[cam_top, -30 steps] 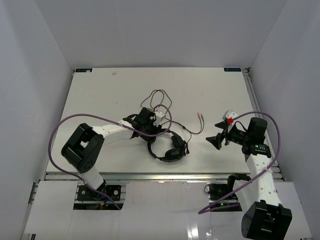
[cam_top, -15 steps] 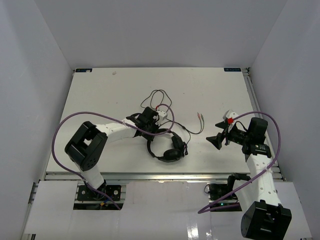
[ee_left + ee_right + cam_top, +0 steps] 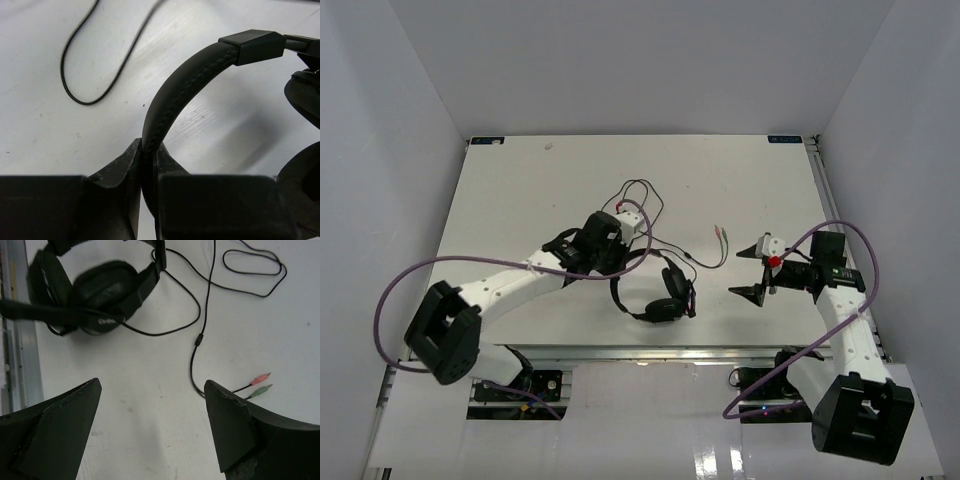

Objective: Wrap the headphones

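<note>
So, grab step: my left gripper (image 3: 148,167) pinches the headband (image 3: 185,82) of the headphones (image 3: 665,308), my right gripper (image 3: 152,390) is spread wide, cable (image 3: 192,360) loose ahead btwn its tips, plugs (image 3: 260,382) beside one; next, I reckon, catch the cable & wind it.
</note>
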`<state>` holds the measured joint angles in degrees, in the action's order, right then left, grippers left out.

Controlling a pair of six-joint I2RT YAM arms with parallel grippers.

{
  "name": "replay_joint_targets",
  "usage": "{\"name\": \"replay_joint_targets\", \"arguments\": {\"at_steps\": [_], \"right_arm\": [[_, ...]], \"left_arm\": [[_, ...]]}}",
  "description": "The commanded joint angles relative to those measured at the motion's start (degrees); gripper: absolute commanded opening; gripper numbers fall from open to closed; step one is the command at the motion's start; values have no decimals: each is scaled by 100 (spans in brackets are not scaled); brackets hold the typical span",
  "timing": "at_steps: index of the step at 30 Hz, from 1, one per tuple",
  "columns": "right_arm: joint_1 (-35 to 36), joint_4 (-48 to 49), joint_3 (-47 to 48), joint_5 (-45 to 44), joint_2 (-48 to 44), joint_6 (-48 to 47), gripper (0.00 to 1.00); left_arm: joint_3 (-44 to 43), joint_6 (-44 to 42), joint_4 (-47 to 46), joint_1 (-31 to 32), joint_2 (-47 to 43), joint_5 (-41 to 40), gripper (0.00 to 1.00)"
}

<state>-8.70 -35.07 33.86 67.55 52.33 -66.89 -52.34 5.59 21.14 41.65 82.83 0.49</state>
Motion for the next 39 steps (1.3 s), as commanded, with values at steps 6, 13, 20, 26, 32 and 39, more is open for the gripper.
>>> {"name": "replay_joint_targets", "arguments": {"at_steps": [6,13,20,26,32,39], "right_arm": [[1684,-554,1879,-388,1540,-2762,90],[2273,-115,2649,275,2425,-2079,90],[2717,163,2598,969,2967,-1496,90],[2860,134,2642,2047,3425,-1002,90],[3439,25,3268,2043,3905,-359,90],[3747,59,3688,1575,4300,301,90]], "left_arm": [[-13,414,221,-14,-2067,659,0],[-389,888,418,-34,-2533,1221,0],[-493,1506,-145,-40,-2620,1654,0],[-920,2305,-828,-47,-2442,1419,0],[-1780,3048,-1412,-50,-1838,1089,0],[-2696,3264,-1598,-66,-1500,565,0]]}}
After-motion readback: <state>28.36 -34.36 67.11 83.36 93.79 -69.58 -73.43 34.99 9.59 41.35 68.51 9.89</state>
